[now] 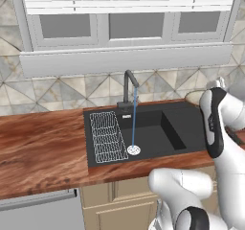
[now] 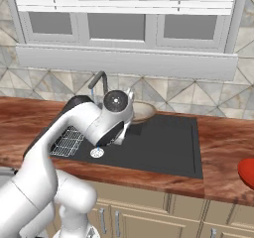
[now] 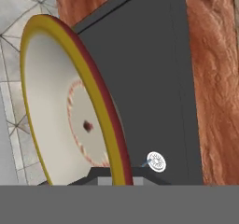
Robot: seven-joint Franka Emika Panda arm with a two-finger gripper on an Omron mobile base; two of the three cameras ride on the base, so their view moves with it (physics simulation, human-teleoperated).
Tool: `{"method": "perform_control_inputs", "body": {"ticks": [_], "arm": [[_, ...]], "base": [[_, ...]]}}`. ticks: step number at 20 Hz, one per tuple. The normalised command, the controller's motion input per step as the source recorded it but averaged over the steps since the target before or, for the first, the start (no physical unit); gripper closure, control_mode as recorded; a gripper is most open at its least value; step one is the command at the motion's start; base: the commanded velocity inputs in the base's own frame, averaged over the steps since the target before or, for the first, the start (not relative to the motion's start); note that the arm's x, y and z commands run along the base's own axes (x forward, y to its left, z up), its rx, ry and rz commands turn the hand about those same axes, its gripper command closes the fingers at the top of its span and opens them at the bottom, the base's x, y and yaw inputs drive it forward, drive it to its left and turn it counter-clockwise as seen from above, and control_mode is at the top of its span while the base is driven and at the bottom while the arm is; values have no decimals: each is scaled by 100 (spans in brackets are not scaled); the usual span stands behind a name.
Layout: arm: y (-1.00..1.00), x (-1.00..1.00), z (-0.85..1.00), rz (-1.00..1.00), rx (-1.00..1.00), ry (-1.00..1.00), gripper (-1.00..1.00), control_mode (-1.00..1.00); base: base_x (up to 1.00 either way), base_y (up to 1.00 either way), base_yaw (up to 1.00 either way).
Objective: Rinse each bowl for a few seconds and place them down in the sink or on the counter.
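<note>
Over the black matte sink (image 1: 186, 128), claw (image 3: 114, 178) pinching the cream bowl (image 3: 60, 111) by its rim, held above the drainboard on the right. Swing it left under the thin water stream (image 1: 134, 119), keep it tilted. Wood-grain counter (image 1: 38, 147) glossy; red bowl (image 2: 247, 172) far right.

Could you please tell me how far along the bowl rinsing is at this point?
Done: the faucet is running, its stream falling to the drain. In hand: the gripper is shut on the cream bowl's rim, holding it over the sink, beside the stream rather than under it. Left: rinsing and setting it down, then the red bowl waiting on the counter.
</note>
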Motion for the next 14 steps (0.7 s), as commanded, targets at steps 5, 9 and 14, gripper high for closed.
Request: {"method": "perform_control_inputs", "body": {"ticks": [5, 9, 14], "arm": [[58, -2, 0, 17, -12, 3, 100, -100], [56, 0, 0, 16, -3, 0, 100, -100], [33, 5, -9, 17, 1, 0, 100, -100]], "base": [[0, 0, 0], [0, 0, 0], [0, 0, 0]]}}
